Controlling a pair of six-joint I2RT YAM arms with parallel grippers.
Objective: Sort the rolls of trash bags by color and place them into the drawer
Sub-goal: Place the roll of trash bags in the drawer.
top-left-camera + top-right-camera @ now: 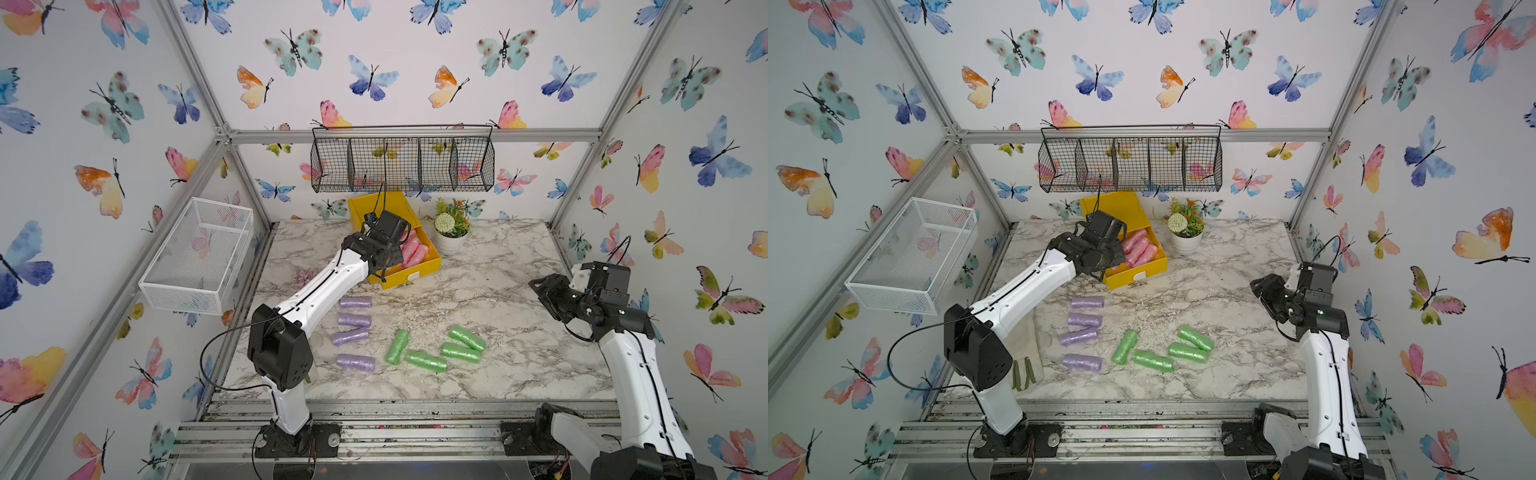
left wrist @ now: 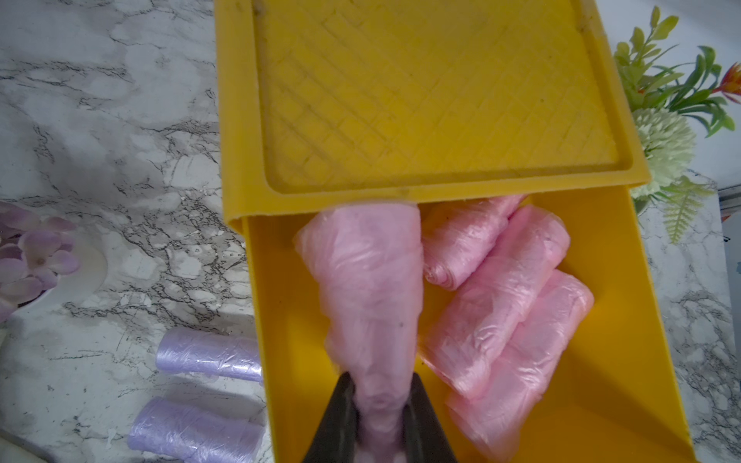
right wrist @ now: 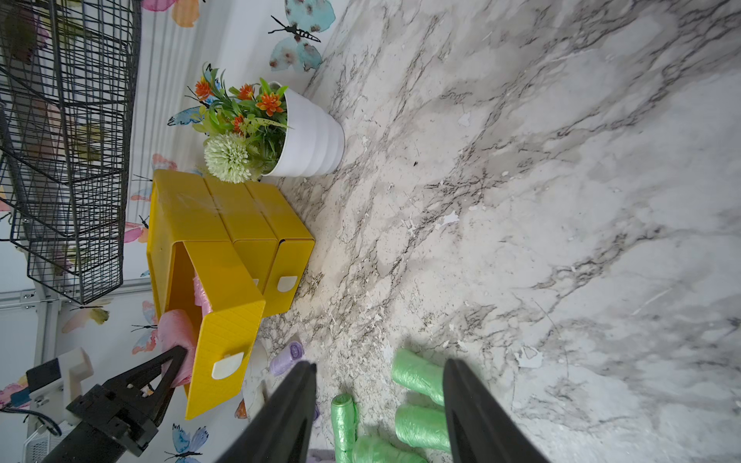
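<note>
The left hand (image 2: 380, 383), clamped on a pink roll (image 2: 369, 280) over the open drawer (image 2: 625, 328), should lower it beside three pink rolls (image 2: 505, 304) before releasing.

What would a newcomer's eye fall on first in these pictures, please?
The bright yellow chest at the back of the table stands out, its top drawer pulled out with three pink rolls inside and the left fingers shut on a fourth pink roll angled into it. Toward the front lie four lilac rolls and, beside them, four bright green rolls.
</note>
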